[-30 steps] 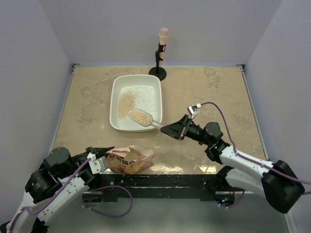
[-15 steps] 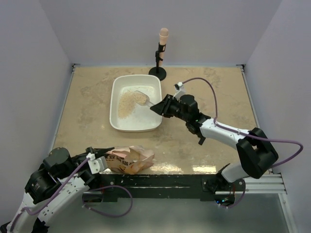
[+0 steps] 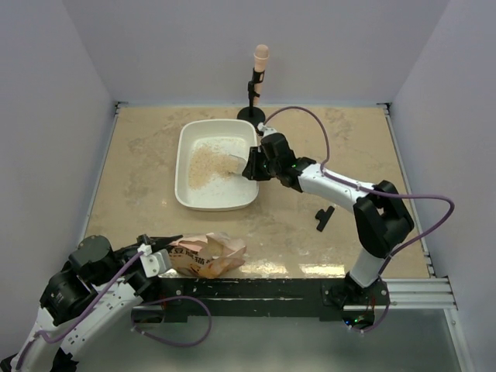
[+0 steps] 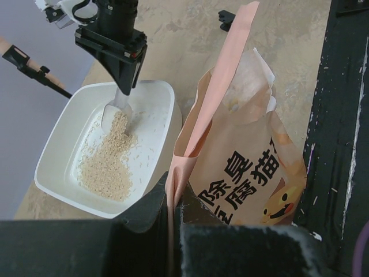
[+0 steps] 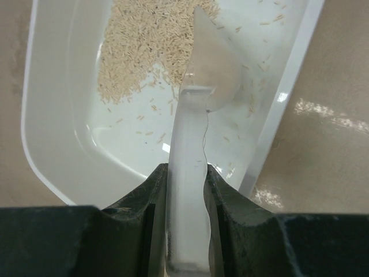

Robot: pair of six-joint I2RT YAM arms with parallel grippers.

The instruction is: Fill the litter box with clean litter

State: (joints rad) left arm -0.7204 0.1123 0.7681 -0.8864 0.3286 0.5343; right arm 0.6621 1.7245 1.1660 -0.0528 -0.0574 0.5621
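The mottled beige tabletop (image 3: 333, 147) carries everything. Toward its back sits the litter box (image 3: 180, 167), a stiff white tray lying flat, with only a thin tan patch on its floor, so by my reading the filling is at an early stage. At the near edge the orange-pink bag (image 3: 205, 254) stands well apart from the tray; the left gripper (image 4: 173, 208) has its jaws pinched on the bag's top edge, holding the mouth upright. The bag is soft and crinkly and would likely slump if let go, so that top fold is the sensible place to hold it.

The right gripper (image 5: 185, 179) is clamped on the handle of a translucent plastic scoop (image 5: 210, 81) reaching over the tray's right rim, bowl tipped down against the pile. The scoop looks rigid and slick – the handle, gripped near its end, is the only good purchase.

The clean litter (image 4: 104, 167) lies as a loose heap left of centre in the tray, stray grains scattered around it – light, free-flowing, easily spilt, so it probably travels only in a level scoop
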